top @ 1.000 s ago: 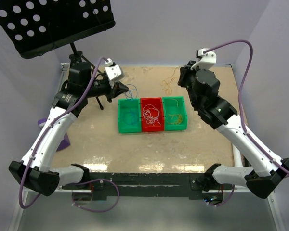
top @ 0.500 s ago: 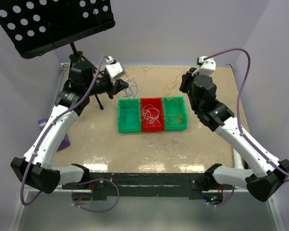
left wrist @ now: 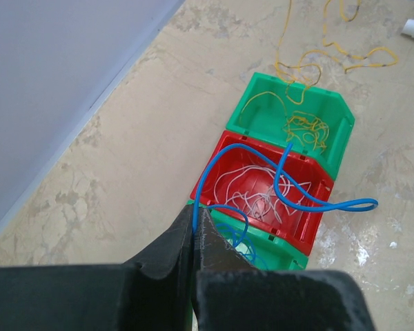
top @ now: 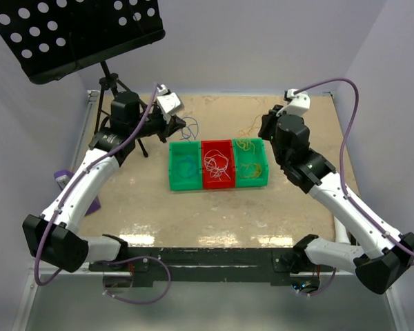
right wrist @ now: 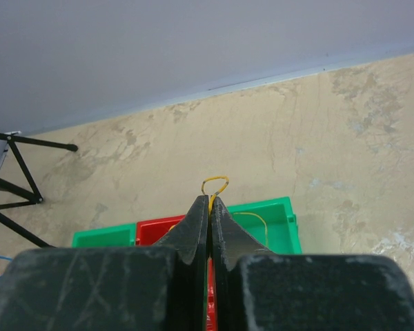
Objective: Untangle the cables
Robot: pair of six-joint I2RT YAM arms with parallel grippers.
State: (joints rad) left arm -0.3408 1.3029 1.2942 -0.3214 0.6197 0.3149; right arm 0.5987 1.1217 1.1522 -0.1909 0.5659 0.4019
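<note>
left fingers pinching blue cable, its loops over red bin | right fingers pressed together, pinching yellow cable

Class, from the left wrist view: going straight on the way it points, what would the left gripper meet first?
Can't be told for sure. Depth is unclear beyond the left gripper, which pinches the thin blue wire.

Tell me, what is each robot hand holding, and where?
The left gripper pinches the blue cable somewhere along its length. The right gripper pinches the yellow cable just below a small loop.
</note>
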